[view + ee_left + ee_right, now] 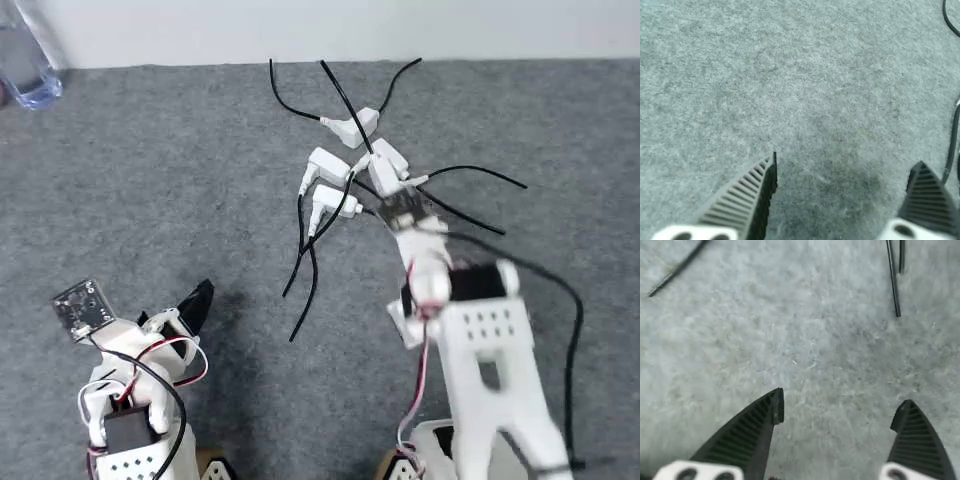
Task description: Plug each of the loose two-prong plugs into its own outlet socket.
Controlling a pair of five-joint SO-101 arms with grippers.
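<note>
The corded white plugs and sockets [328, 163] are seen clustered on the grey tabletop [150, 180], toward 12 o'clock in the high view. The left pincer [847, 160] is held wide apart and empty over bare felt at 7 o'clock. The right pincer [843, 396] is likewise spread wide and empty, at 5 o'clock of the cluster.

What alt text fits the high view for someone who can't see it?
A cluster of white plugs and sockets with black cords lies on grey carpet, with the right arm extended to its edge. The left arm sits folded at the near left corner, left gripper over bare carpet.
</note>
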